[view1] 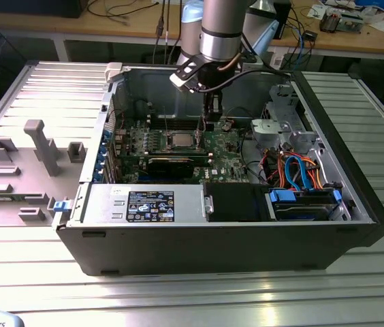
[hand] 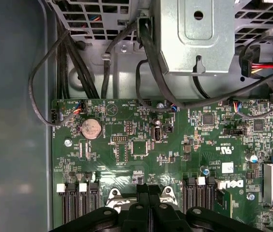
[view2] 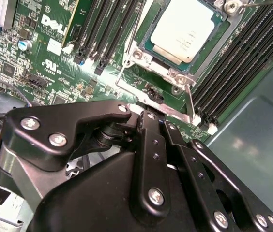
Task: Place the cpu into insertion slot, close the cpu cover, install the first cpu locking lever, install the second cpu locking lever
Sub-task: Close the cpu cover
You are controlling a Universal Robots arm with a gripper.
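The cpu lies flat in the insertion slot on the green motherboard, its silver top showing. The cpu cover lies down around it as a metal frame. A thin wire locking lever stands upright at one side of the socket, and another lever runs along the side nearest my fingers. My gripper is shut, its black fingertips together right at that nearer lever's bar. In the exterior view the gripper hangs inside the case just to the exterior view's right of the cpu. The first wrist view has the shut gripper above the board.
Black memory slots flank the socket. A long black graphics card lies in front of it. The drive cage, coloured cables and case walls close in around. Grey fixtures stand on the table at the exterior view's left.
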